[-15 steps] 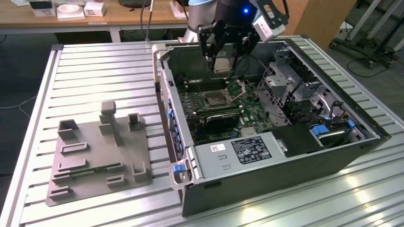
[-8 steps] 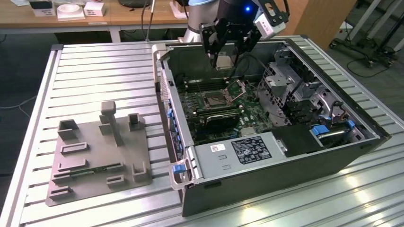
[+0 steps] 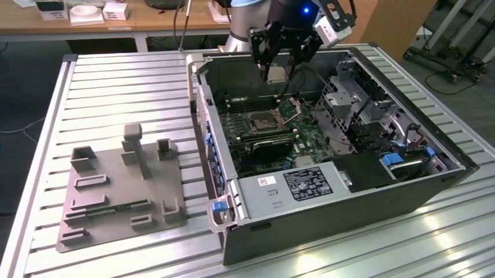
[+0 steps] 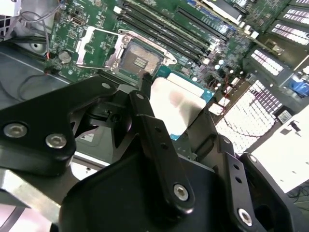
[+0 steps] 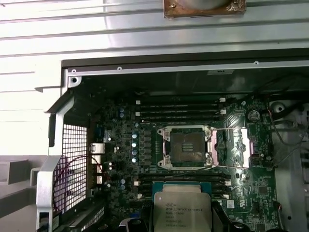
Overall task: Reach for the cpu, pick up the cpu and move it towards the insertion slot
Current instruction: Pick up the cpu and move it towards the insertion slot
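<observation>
- We're gripping the cpu (image 5: 182,211) by its edges, hand (image 3: 276,73) closed on it, so the top is staying flat.
- We're hovering over the open case, the insertion slot (image 5: 187,146) lying just ahead, flap raised to receive it.

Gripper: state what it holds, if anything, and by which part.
The gripper holds the cpu, its fingers clamped on two opposite edges of the chip, metal top showing, above the computer case and apart from the insertion slot.
</observation>
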Tool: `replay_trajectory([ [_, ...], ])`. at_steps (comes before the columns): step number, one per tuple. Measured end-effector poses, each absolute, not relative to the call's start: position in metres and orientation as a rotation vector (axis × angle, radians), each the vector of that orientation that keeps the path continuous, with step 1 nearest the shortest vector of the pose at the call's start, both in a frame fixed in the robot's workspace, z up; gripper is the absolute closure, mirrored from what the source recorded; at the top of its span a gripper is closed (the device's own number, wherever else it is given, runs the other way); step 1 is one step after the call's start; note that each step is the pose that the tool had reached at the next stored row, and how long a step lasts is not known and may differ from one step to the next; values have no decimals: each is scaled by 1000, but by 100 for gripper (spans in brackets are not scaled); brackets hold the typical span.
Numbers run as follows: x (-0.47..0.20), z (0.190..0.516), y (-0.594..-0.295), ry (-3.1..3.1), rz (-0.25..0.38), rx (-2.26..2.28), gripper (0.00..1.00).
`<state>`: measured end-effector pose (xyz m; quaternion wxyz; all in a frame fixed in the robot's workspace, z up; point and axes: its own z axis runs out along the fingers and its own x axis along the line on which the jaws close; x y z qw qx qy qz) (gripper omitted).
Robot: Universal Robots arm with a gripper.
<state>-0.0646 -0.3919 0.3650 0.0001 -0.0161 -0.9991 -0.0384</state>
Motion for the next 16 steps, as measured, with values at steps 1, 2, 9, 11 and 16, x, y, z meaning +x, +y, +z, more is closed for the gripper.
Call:
replay_trajectory([
  [1, -63, 365, -392, -3139, -122, -50, 45],
  [2, -62, 365, -391, -3139, -123, -50, 45],
  [9, -53, 364, -388, -3138, -130, -50, 45],
  [11, -50, 363, -386, -3138, -131, -50, 45],
  [16, -43, 362, -375, -3138, -131, -50, 45],
])
